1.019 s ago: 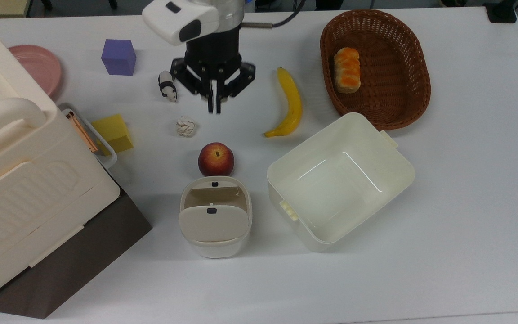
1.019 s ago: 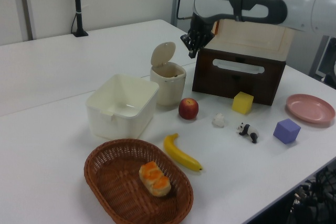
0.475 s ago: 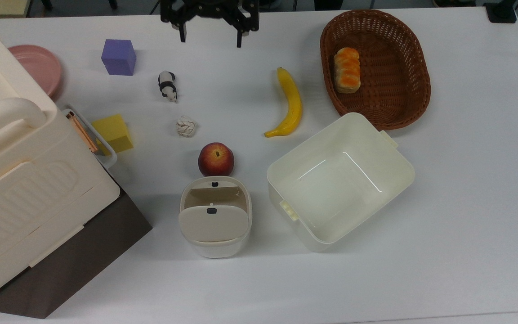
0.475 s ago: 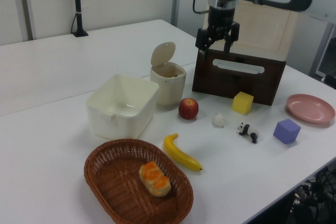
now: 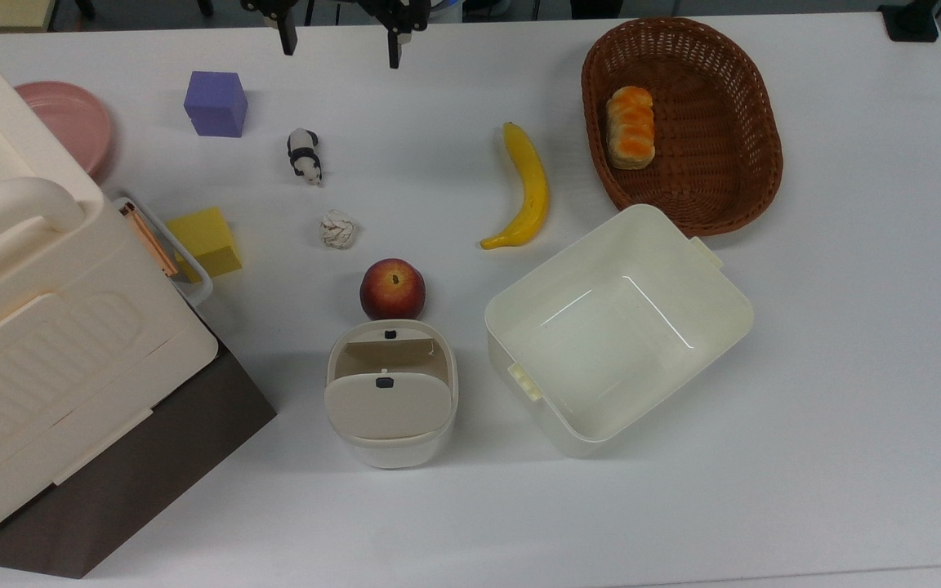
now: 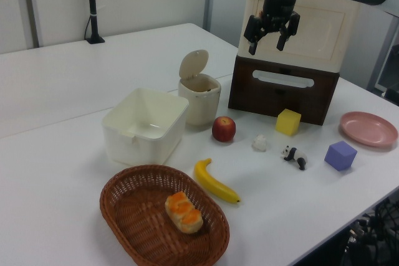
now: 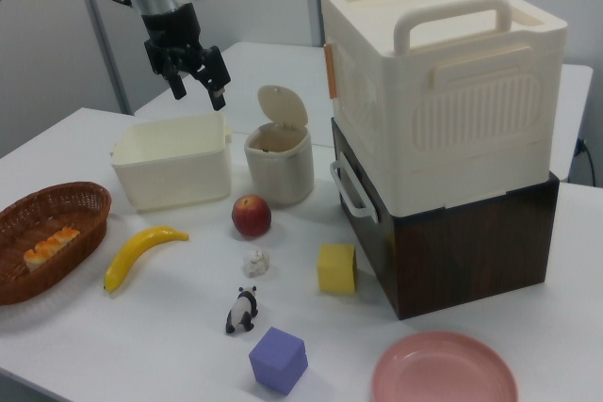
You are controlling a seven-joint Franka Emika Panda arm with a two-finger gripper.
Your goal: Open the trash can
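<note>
We are seeing the trash can (image 5: 391, 398) standing on the white counter (image 5: 846, 367), between the red apple (image 5: 393, 288) and the counter's near edge in the top view, just beside the larger lidless tub (image 5: 617, 327). It is a small cream-white bin with a rounded-square top; its beige lid (image 6: 192, 64) is standing up on its hinge, so the mouth is lying open, and a tiny black button (image 5: 390, 333) is sitting on the rim. The top view is showing us the brown inside of the bin and a second dark spot on the lid, while the left view and the right view are showing how steeply the lid is tilting back. The end effector (image 6: 269, 33) is hanging high in the air with its fingers spread wide and holding nothing, well apart from the bin; in the left view it is in front of the big cream box (image 6: 312, 26). Compared with half a second ago, it is sitting higher and further from the bin, and the bin and its lid are staying as they were.
</note>
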